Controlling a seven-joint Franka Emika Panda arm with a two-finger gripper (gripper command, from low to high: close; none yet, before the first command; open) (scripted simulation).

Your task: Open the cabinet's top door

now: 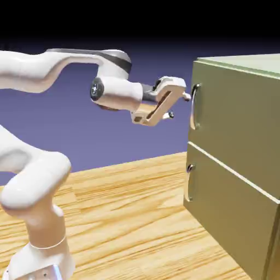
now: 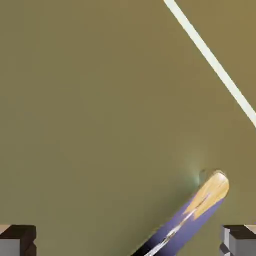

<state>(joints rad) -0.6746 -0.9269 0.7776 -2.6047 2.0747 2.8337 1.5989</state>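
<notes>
A: From the exterior view, where's your pincer?
B: The gripper (image 1: 185, 97) sits tilted, just left of the top door (image 1: 235, 120); its handle (image 1: 194, 106) stands upright on the cabinet (image 1: 240, 213), just ahead of your tips.
A: And the hand view?
B: Fingers (image 2: 17, 240) spread wide, nothing pinched; the handle (image 2: 192, 215) runs slantwise between them, so roll to straddle it

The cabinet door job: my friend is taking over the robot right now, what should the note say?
Fingers: open, holding nothing, level with the top door's handle, just short of it.
Cabinet: on the exterior view's right; top door shut, lower panel shut too.
Hand view: the handle shows between the fingertips.
Done: arm brought up to the handle.
Left: close on the handle, pull the door open.
</notes>
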